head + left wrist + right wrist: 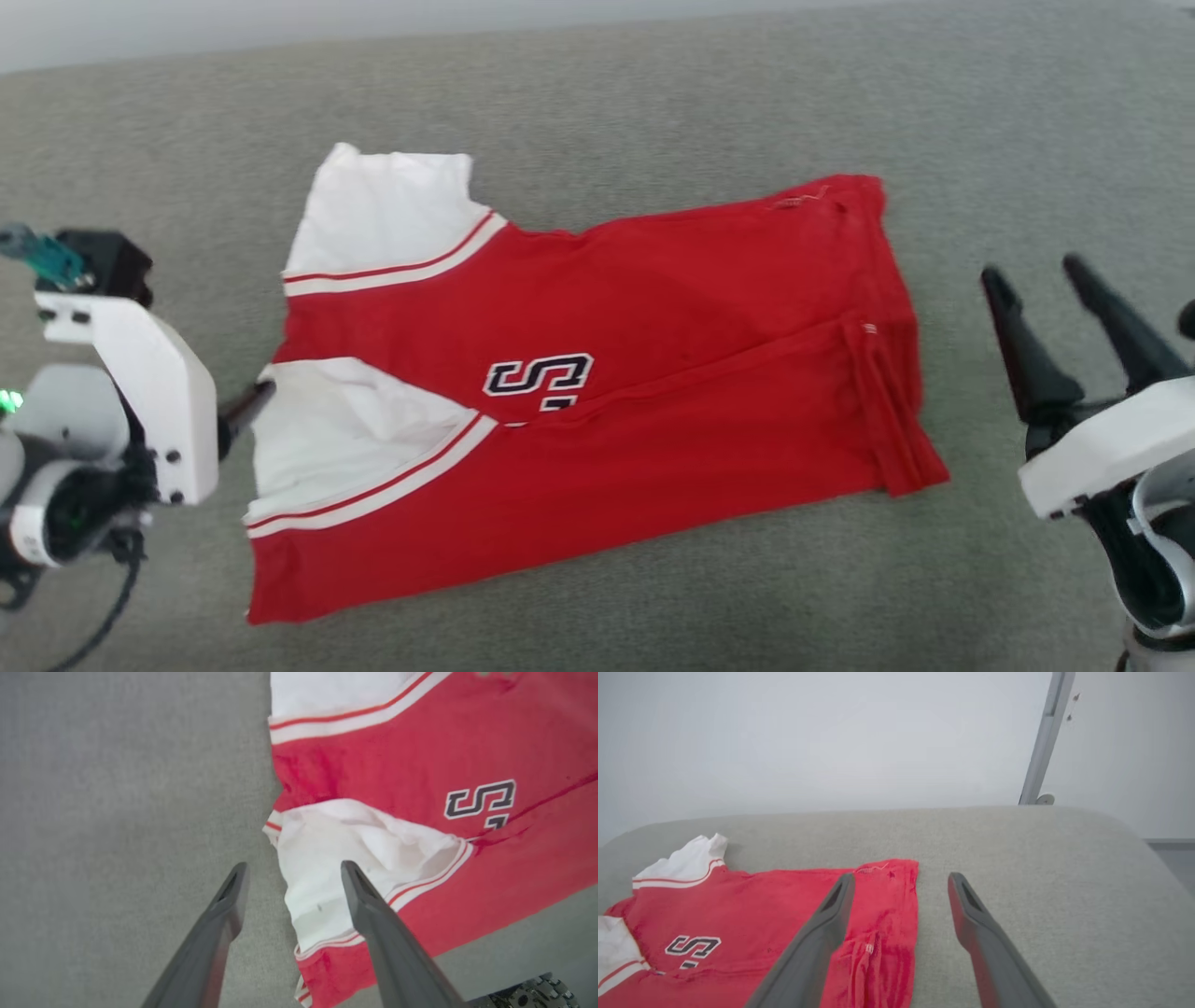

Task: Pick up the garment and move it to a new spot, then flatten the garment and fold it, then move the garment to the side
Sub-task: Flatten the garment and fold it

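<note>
Both sets of fingers (387, 942) are spread and empty; I think the left gripper (293, 865) should pinch the crumpled white sleeve (355, 835), the right gripper (1032, 271) the garment (672, 308) hem, lifting evenly together.

- The counter (672, 84) has a grey, felt-like cover. Its far edge is rounded, and its far right corner curves softly downward in the right wrist view.
- A plain pale wall (822, 737) stands behind the counter's far edge.
- A slim grey metal post (1046, 732) rises against the wall beyond the far right corner, with a small round fitting (1045, 799) at its foot.
- A dark strip (1170, 842) runs low along the wall, past the counter's right edge.
</note>
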Controlling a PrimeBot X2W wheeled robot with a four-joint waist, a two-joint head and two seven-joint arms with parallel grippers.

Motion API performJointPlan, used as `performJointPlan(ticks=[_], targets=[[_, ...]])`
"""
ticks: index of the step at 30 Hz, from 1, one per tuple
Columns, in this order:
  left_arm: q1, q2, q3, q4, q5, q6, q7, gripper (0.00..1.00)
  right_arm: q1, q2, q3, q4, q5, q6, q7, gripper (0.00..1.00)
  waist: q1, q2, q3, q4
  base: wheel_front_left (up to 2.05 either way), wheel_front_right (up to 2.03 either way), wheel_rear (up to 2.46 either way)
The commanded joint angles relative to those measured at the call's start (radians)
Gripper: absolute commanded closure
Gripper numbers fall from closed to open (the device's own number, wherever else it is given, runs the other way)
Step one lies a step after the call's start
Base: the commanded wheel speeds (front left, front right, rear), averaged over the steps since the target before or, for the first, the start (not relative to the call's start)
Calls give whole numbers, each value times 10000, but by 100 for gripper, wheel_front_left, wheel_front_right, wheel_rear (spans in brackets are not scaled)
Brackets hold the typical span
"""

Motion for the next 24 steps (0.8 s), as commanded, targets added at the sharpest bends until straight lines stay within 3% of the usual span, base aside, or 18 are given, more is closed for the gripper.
performJointPlan(ticks=[1, 10, 16, 24], targets=[[-265, 26, 92, 148, 182, -165, -140, 0, -142, 151, 17, -132, -129, -4, -500, 0, 0, 0, 80, -337, 0, 0, 0], [-1877, -320, 328, 2019, 893, -1383, -658, 0, -676, 898, 426, -57, -927, -4, -2898, 0, 0, 0, 613, -1494, 0, 0, 0], [-2999, -627, 298, 3732, 1232, -2254, -762, 0, -980, 1067, 1040, 272, -876, -4, -3513, 0, 0, 0, 1135, -2181, 0, 0, 0], [-4247, -1009, 180, 5950, 1452, -2877, -266, 0, -1430, 1253, 1453, 512, -741, -4, -3937, 0, 0, 0, 1860, -2754, 0, 0, 0]])
